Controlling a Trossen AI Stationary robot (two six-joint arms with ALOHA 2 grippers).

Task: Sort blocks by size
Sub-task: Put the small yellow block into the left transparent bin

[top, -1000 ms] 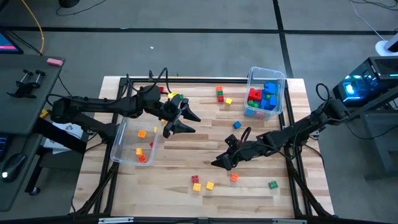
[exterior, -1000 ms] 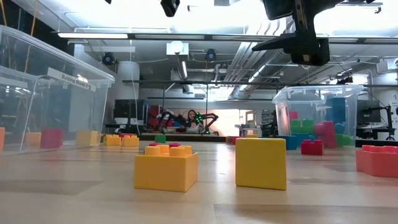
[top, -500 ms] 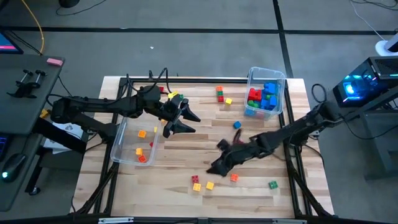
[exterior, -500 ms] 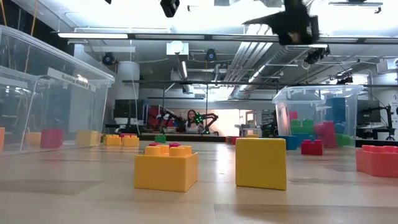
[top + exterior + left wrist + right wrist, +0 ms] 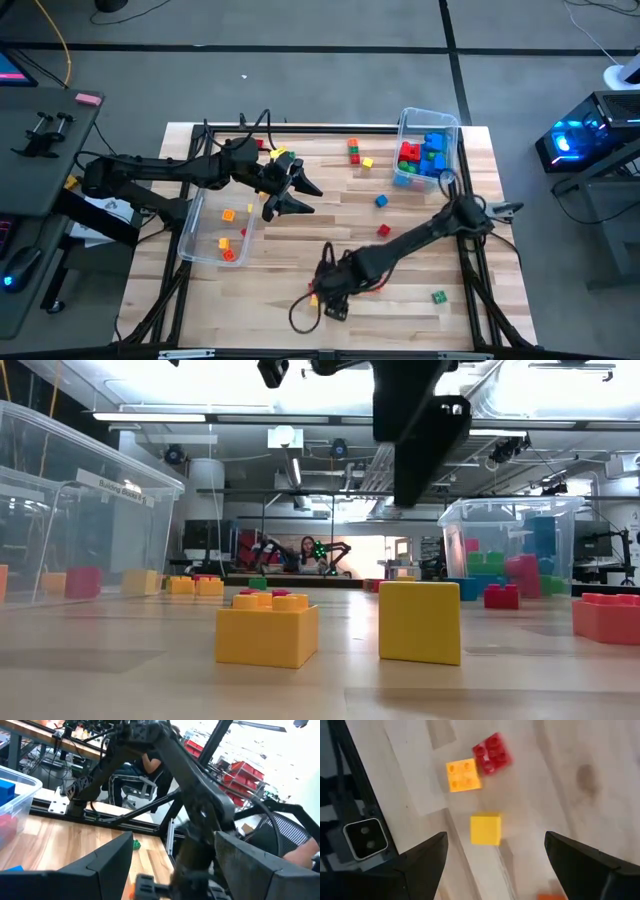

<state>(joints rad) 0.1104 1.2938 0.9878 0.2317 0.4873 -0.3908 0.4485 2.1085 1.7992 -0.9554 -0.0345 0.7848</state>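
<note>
Now the right gripper [image 5: 322, 302] hangs low over the near edge of the worktop [image 5: 420, 320], its fingers [image 5: 420, 865] spread wide and holding nothing. In its wrist view three blocks lie on the wood just ahead of the open fingers: a yellow cube [image 5: 485, 830] nearest, an orange brick [image 5: 463, 775] beyond it, and a red brick [image 5: 492, 753] touching the orange one's corner. From table height the cube [image 5: 420, 622] and a studded brick [image 5: 267, 628] sit side by side, apart, with the right arm's dark body directly above them.

The left gripper [image 5: 290, 189] hovers mid-worktop beside the left bin [image 5: 190, 236], fingers [image 5: 100, 870] parted and empty. That bin holds a few small pieces: an orange one [image 5: 229, 214], another orange one [image 5: 222, 243], a tiny yellow one [image 5: 243, 231] and a red one [image 5: 228, 255]. The right bin [image 5: 443, 124], at the far right corner, is packed with bigger bricks in blue [image 5: 434, 145], red [image 5: 409, 153] and green.

Loose blocks are scattered across the wood: a red piece [image 5: 354, 151] and a yellow one [image 5: 368, 162] near the far edge, a blue one [image 5: 381, 201] and a red one [image 5: 384, 231] mid-worktop, a green one [image 5: 438, 296] near the front right, and a yellow-and-red pair [image 5: 276, 153] behind the left arm.
</note>
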